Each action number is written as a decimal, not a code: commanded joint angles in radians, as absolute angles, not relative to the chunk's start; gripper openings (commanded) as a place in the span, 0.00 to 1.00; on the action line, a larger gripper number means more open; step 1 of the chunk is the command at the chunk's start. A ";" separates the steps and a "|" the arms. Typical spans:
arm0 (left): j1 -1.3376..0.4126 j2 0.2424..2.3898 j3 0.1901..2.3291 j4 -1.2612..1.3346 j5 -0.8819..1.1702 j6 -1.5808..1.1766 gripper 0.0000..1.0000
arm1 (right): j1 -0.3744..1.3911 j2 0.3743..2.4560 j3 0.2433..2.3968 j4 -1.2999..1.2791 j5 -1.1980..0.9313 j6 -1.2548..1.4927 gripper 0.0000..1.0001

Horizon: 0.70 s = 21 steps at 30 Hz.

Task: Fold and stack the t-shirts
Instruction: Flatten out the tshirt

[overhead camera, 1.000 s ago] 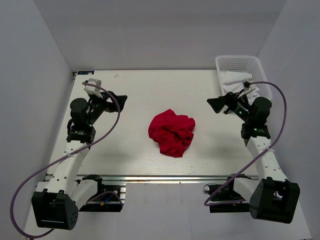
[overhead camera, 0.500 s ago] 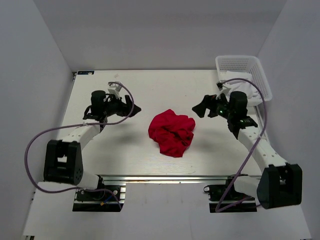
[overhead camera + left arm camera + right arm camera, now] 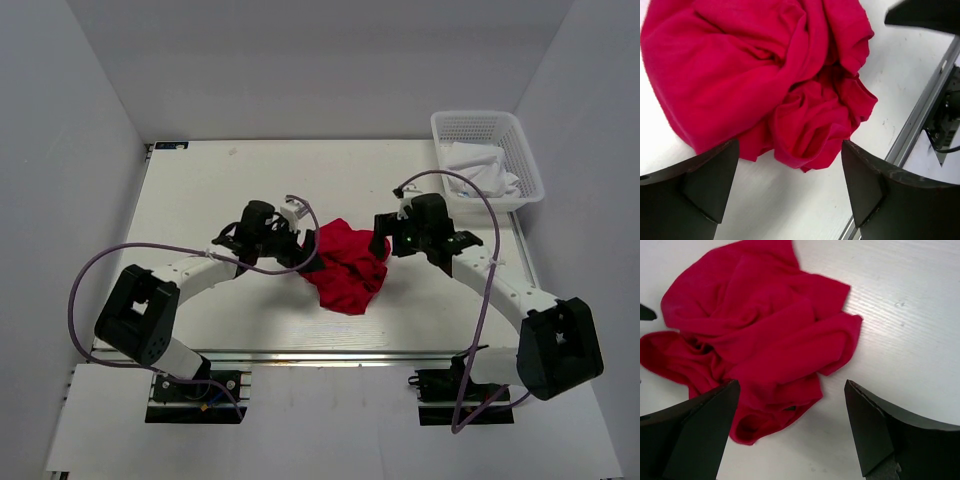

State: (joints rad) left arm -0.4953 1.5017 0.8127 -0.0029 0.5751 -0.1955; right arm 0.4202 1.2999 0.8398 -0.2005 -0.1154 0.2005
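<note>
A bright red t-shirt (image 3: 345,265) lies crumpled in a heap at the middle of the white table. My left gripper (image 3: 302,247) is open at the heap's left edge; in the left wrist view (image 3: 790,195) its fingers straddle the bare table just short of the shirt's (image 3: 765,80) folds. My right gripper (image 3: 384,243) is open at the heap's upper right edge; in the right wrist view (image 3: 790,435) the shirt's (image 3: 755,340) edge lies between and ahead of its fingers. Neither gripper holds any cloth.
A white mesh basket (image 3: 487,126) with white cloth (image 3: 482,170) inside stands at the far right corner. The table's near metal rail (image 3: 300,352) runs along the front edge and shows in the left wrist view (image 3: 920,115).
Both arms have swung inward from the table's sides to the red heap, grippers open. The shirt has not moved.
</note>
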 commanded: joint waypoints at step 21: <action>-0.606 1.435 0.867 -0.003 0.324 -0.221 0.00 | 0.554 1.327 0.821 -0.031 0.033 0.262 0.00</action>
State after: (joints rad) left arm -0.5999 1.5337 0.8577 -0.0345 0.3485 -0.2436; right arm 0.5510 1.3979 0.7967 -0.1345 -0.0563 0.2138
